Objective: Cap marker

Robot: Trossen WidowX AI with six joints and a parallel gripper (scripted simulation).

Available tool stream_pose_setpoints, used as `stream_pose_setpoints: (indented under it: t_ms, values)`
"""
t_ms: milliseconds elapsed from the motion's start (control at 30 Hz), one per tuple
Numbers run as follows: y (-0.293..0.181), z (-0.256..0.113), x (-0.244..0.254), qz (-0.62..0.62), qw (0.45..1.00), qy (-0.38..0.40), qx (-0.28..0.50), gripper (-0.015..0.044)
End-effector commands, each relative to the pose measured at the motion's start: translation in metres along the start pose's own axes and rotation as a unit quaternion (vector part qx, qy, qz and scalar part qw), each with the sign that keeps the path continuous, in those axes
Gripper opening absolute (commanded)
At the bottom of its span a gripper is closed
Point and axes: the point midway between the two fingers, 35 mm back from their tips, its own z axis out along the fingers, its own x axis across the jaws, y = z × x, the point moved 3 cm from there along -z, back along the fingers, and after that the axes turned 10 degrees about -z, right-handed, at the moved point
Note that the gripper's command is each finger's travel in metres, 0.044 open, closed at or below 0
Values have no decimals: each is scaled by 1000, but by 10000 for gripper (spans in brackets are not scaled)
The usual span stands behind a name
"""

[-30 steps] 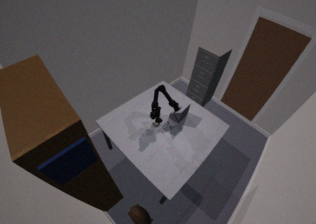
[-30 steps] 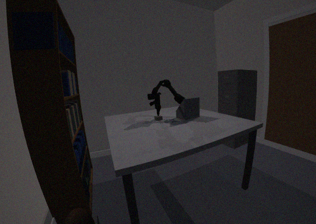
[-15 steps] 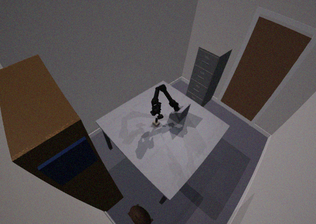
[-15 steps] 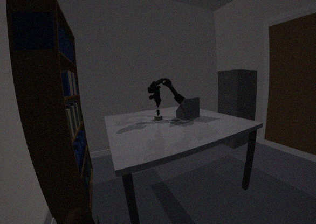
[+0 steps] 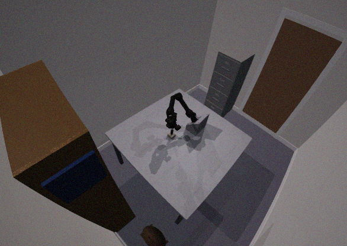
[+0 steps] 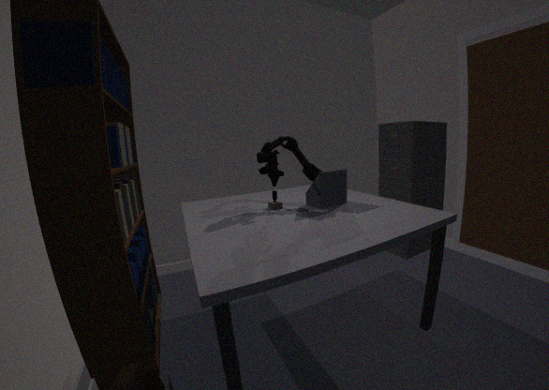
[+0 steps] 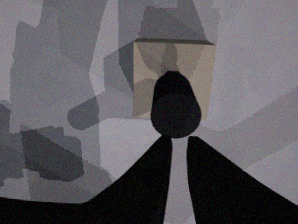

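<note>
The holder block [image 5: 170, 136] [image 6: 275, 206] [image 7: 201, 65] is a small beige block on the table. The dark cap [image 5: 172, 131] [image 6: 274, 194] [image 7: 176, 116] stands upright over it, on top of the marker. The cap hides most of the marker, and I cannot tell whether it is fully seated. My gripper [image 6: 274, 185] [image 7: 178, 144] is shut and empty, with a narrow gap between its fingertips. It hangs a little above the cap in the exterior view, pointing down and not touching it.
A grey angular block [image 5: 195, 129] [image 6: 333, 188] stands on the table [image 5: 189, 193] [image 6: 262, 268] beside the arm's base. Left of the table is a bookcase [image 5: 44, 104] [image 6: 61, 165], and beyond the table is a filing cabinet [image 5: 226, 80] [image 6: 412, 165].
</note>
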Motion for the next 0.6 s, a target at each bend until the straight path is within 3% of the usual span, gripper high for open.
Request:
stream_pose_setpoints:
  t_ms: [0, 567]
  values:
    - [0, 0, 0, -4, 1000, -1, 0, 0]
    - [0, 13, 0, -4, 1000, -1, 0, 0]
